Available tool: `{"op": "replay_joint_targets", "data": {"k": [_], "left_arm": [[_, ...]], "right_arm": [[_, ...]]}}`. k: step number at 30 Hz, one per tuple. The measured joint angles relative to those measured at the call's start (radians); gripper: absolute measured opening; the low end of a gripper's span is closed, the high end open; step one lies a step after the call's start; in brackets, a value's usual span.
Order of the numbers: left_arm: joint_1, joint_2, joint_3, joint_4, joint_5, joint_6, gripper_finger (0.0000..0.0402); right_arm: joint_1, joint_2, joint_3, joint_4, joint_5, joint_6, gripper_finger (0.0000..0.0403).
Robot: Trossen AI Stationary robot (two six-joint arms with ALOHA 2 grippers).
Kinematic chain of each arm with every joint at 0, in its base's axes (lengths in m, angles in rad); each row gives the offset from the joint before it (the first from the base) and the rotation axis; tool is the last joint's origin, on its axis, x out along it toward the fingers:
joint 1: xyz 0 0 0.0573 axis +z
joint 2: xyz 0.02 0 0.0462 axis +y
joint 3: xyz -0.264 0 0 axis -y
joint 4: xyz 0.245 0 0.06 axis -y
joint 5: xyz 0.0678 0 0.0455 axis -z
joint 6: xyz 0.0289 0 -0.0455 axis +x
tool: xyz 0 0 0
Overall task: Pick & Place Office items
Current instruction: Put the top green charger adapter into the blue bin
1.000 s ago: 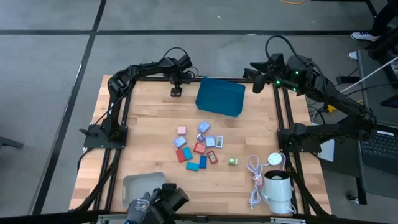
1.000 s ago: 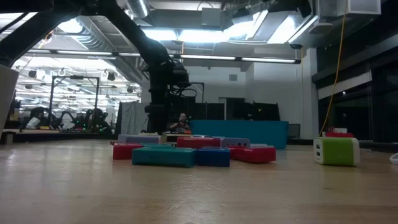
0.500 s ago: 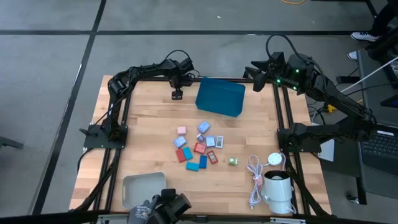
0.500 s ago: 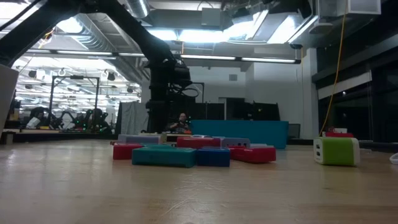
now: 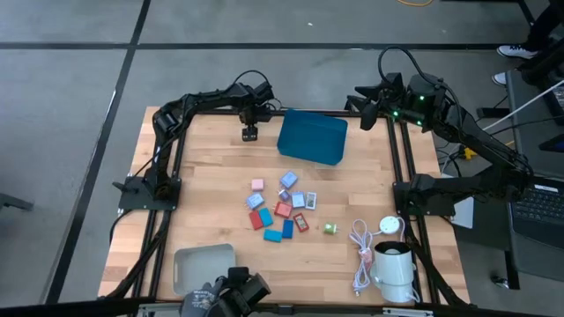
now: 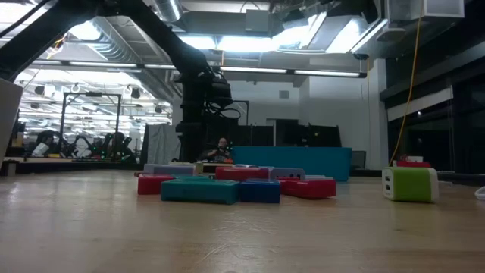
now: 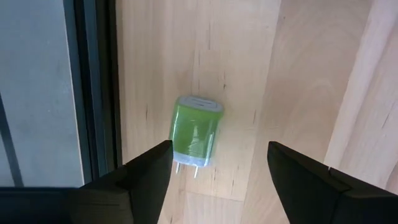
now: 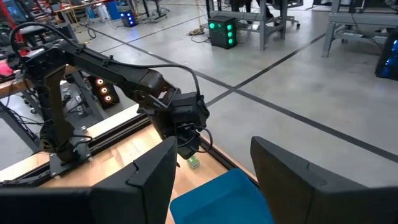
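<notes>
Two pincer fingers (image 7: 149, 174) astride green charger (image 7: 196, 132)

- Even overhead light fell on the pale wooden tabletop (image 5: 211, 211), leaving only faint shadows.
- Bright ceiling strip lights (image 6: 326, 73) glared in the low view; the dark robot arm (image 6: 182, 61) stood silhouetted.
- The nearest tabletop boards looked soft there.
</notes>
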Motion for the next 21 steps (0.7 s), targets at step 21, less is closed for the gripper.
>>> {"op": "replay_joint_targets", "data": {"k": [21], "left_arm": [[-0.044, 0.010, 0.090, -0.046, 0.031, -0.113, 0.0242]], "right_arm": [[-0.030, 0.000, 0.000, 0.000, -0.057, 0.000, 0.0210]]}}
